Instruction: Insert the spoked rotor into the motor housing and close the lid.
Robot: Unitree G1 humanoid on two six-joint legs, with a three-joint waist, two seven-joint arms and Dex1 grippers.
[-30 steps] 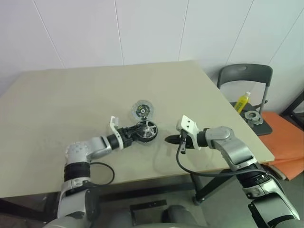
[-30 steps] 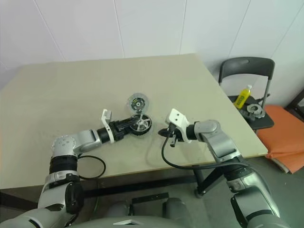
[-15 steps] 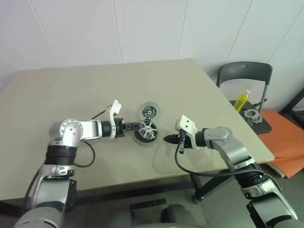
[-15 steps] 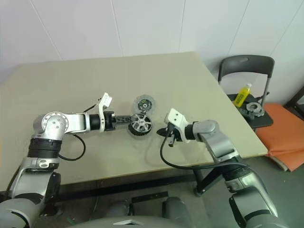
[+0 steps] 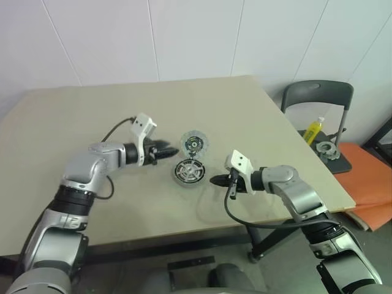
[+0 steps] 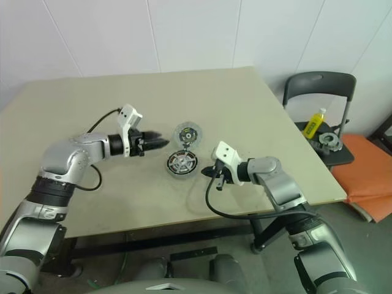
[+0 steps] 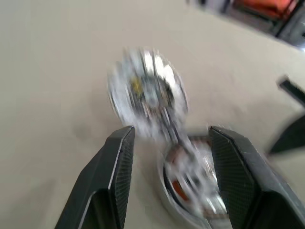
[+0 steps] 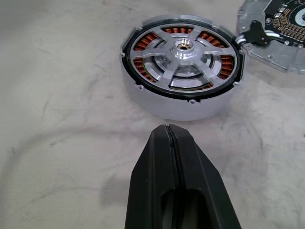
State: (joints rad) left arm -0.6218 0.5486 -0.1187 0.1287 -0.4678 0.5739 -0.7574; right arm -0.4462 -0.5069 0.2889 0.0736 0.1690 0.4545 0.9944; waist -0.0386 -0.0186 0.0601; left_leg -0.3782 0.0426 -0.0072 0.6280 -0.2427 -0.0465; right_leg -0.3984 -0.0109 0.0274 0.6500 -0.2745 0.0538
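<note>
- The small silver spoked rotor (image 8: 183, 55) was held by the left gripper (image 5: 169, 150) over the table a moment ago; now it sits inside the round metal motor housing (image 8: 176, 102), with copper windings showing between its spokes.
- The left gripper has let go and has lifted away to the side; its two black fingers (image 7: 116, 176) stand apart and hold nothing.
- I judge the insertion step as done, so only the closing of the lid remains.
- The flat round silver-grey lid (image 5: 194, 143) with a dark hub lies on the beige wooden table (image 5: 245, 110), just beside the housing on the far side, almost touching its rim.
- The right gripper (image 5: 215, 180) rests near the housing on the other side, its fingers pressed together and empty.
- Nothing lies between the left gripper and the lid.
- A grey folding chair (image 5: 318, 98) with a yellow bottle (image 5: 312, 130) stands well apart, beside the table.
</note>
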